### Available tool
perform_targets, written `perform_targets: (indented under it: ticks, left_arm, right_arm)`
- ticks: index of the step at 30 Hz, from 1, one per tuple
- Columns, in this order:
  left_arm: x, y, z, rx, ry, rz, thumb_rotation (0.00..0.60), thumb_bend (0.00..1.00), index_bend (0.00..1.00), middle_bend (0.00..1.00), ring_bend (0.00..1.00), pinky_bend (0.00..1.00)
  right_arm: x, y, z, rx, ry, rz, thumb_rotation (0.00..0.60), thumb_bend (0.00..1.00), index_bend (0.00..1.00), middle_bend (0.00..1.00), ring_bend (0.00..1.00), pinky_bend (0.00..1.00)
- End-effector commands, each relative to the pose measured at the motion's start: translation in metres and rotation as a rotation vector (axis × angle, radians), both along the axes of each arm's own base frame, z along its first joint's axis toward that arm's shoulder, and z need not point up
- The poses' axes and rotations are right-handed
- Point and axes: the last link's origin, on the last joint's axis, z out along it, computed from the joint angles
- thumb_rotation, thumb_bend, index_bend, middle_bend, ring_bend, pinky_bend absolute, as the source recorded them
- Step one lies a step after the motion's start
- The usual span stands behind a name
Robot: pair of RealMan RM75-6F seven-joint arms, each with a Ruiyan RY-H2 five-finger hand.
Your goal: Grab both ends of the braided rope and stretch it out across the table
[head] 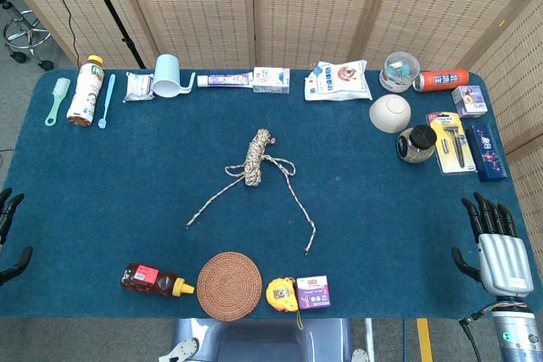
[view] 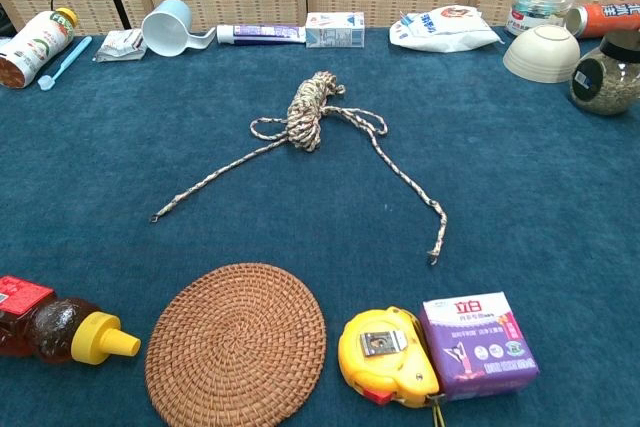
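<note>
Your head view takes in the whole blue surface and both hands; your chest view shows neither hand, only the middle of the cloth from close in.

Your right hand sits at the right edge of the surface, near the front corner, fingers apart and pointing away from you, holding nothing. Your left hand barely enters at the left edge: you see a few dark fingertips, apart from each other, with nothing between them.

The braided rope lies at the centre of the surface, well apart from both hands. Most of it is wound into a tight bundle, and two loose tails run out toward you. The left tail ends at a rope end left of centre; the right tail ends at another rope end right of centre. The chest view shows the bundle's coils and a small loop beside it far more clearly.

In front of the rope, along the near edge, you have a honey bottle, a woven coaster, a yellow tape measure and a small purple box touching it.
</note>
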Motion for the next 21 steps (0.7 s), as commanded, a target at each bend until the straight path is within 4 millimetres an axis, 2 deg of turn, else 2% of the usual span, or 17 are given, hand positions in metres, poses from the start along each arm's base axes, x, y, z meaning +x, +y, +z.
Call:
perform_targets:
  ticks: [1, 18, 21]
  left_arm:
    - [0.000, 0.001, -0.001, -0.005, 0.001, 0.002, 0.600, 0.35, 0.00, 0.00, 0.00, 0.00]
    - [0.004, 0.003, 0.005, 0.019, -0.006, -0.017, 0.600, 0.35, 0.00, 0.00, 0.00, 0.00]
    - [0.006, 0.005, 0.008, 0.024, 0.000, -0.026, 0.600, 0.35, 0.00, 0.00, 0.00, 0.00]
  right_arm:
    - [0.000, 0.000, 0.000, 0.000, -0.002, 0.000, 0.600, 0.36, 0.00, 0.00, 0.00, 0.00]
    - [0.005, -0.004, 0.005, -0.001, -0.030, 0.050, 0.600, 0.36, 0.00, 0.00, 0.00, 0.00]
    - [0.010, -0.009, 0.005, 0.016, -0.041, 0.082, 0.600, 0.36, 0.05, 0.03, 0.03, 0.03]
